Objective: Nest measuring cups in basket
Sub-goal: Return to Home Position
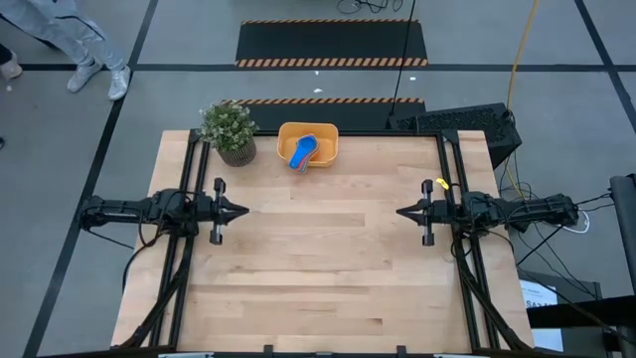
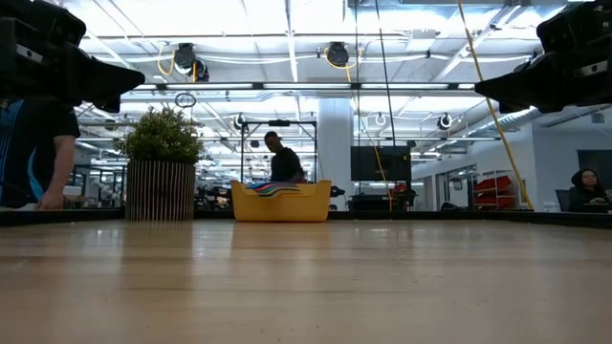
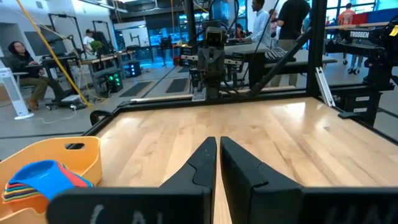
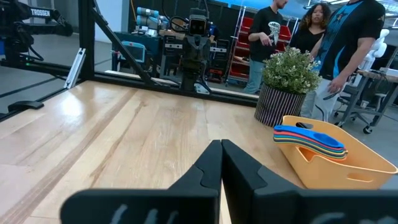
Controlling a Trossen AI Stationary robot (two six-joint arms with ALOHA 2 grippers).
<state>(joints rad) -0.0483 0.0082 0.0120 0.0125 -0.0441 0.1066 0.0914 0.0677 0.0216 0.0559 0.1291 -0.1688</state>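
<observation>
The orange-yellow basket (image 1: 308,145) stands on the table near its far edge, a little left of the middle. Inside it the measuring cups (image 1: 302,152) lie stacked one in another, a blue one on top; their coloured handles (image 4: 311,140) fan out over the rim. The stack also shows in the left wrist view (image 3: 43,180) and the low view (image 2: 277,189). My left gripper (image 1: 241,210) hovers level at the table's left side, shut and holding nothing. My right gripper (image 1: 402,212) hovers level at the right side, shut and holding nothing. Both point toward the table's middle.
A small potted green plant (image 1: 230,130) stands just left of the basket at the far edge. The wooden tabletop (image 1: 318,268) stretches between and in front of the two grippers. People stand and sit in the room beyond the table.
</observation>
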